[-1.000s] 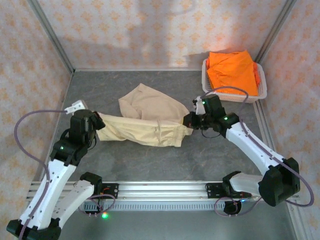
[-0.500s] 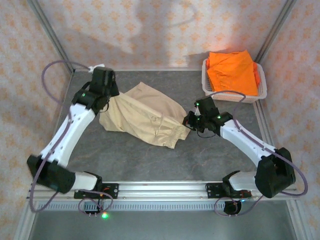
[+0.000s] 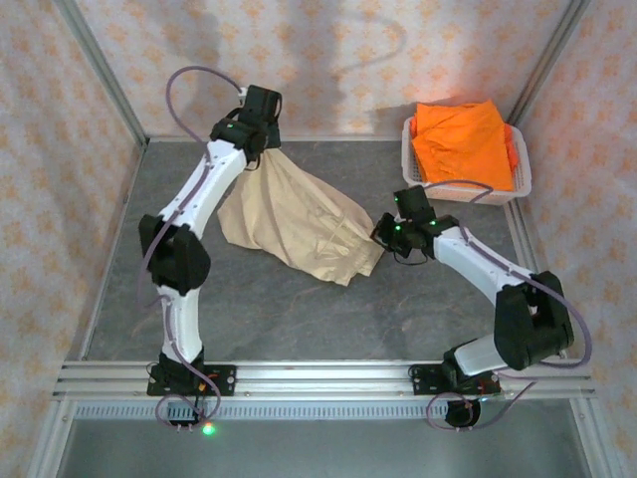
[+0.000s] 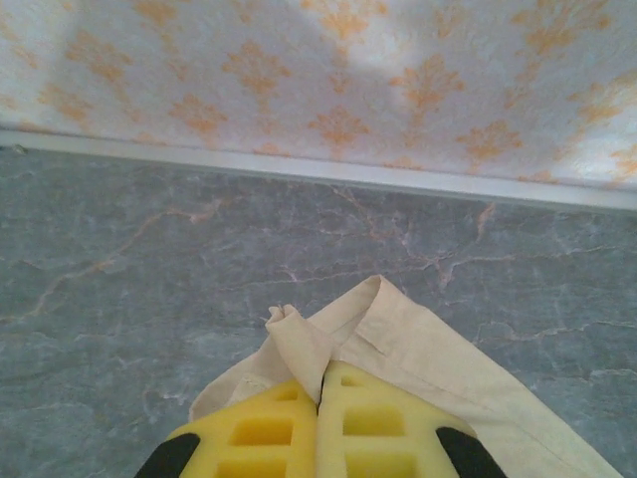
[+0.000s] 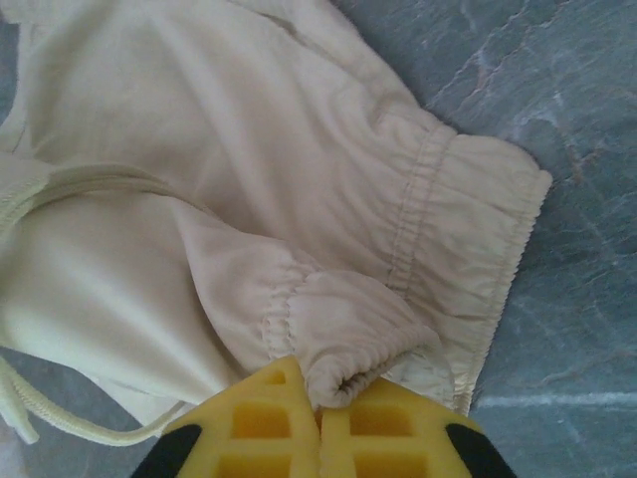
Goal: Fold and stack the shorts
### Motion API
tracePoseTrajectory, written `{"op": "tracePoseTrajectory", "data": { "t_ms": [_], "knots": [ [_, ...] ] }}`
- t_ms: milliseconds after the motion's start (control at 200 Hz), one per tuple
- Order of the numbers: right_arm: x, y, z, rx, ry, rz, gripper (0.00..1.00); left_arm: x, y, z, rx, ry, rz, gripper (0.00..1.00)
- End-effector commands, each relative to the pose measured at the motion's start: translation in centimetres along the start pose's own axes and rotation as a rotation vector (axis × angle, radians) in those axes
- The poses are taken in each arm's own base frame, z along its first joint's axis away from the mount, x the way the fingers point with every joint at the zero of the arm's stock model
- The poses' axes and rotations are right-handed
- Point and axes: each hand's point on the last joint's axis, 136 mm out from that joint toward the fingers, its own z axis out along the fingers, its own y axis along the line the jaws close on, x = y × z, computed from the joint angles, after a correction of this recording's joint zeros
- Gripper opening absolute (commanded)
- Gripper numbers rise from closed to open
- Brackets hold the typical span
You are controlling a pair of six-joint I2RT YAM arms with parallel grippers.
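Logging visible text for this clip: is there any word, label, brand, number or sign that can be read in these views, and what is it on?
None can be read.
The beige shorts, the orange shorts, the white basket and the table show no writing or tag.
The orange marks on the walls are a repeating ornament, not lettering.

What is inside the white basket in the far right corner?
Orange shorts lie in the basket, covering most of it. How many there are, and the basket's floor, cannot be seen.

A lab test booth: wallpapered panels (image 3: 328, 60), aluminium rail (image 3: 318, 374), grey stone-look table (image 3: 299, 319).
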Motion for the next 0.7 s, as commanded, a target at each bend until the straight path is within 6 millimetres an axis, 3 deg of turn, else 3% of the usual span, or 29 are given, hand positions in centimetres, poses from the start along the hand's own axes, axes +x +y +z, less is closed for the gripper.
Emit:
{"op": "tracePoseTrajectory", "data": {
  "t_ms": [0,80,140,235,345,460,520,696],
  "knots": [
    [-1.6,-1.7,-0.1,0.078,-0.038,0.045,0.21,-1.6,1.3,1.8,-0.089,-0.029,0.008,0.14],
    [-2.9,-1.5,-0.9,0.062,-0.053,0.069,0.41,-1.8,1.0,3.3,-0.102,-0.022,0.005,0.3],
    [-3.8,-1.1,-2.1,0.041,-0.07,0.081,0.56,-2.7,0.7,3.1,-0.079,-0.029,-0.012,0.45],
    [-4.6,-0.1,-4.7,0.007,-0.119,0.051,0.71,-4.8,0.6,0.2,-0.007,-0.059,-0.07,0.82],
    [-3.7,2.2,-7.1,-0.105,-0.121,0.021,0.78,-5.1,0.3,-3.8,0.106,-0.065,-0.109,0.94],
    [-1.3,5.3,-7.3,-0.211,-0.087,-0.014,0.81,-2.7,0.3,-6.9,0.229,-0.058,-0.182,1.0],
    [0.4,6.8,-6.5,-0.236,-0.048,-0.04,0.82,-0.2,0.1,-7.2,0.285,-0.033,-0.224,1.0],
    [5.8,10.7,-2.7,-0.304,0.1,-0.078,0.82,7.7,-0.1,-4.5,0.344,0.093,-0.31,1.0]
  ]
}}
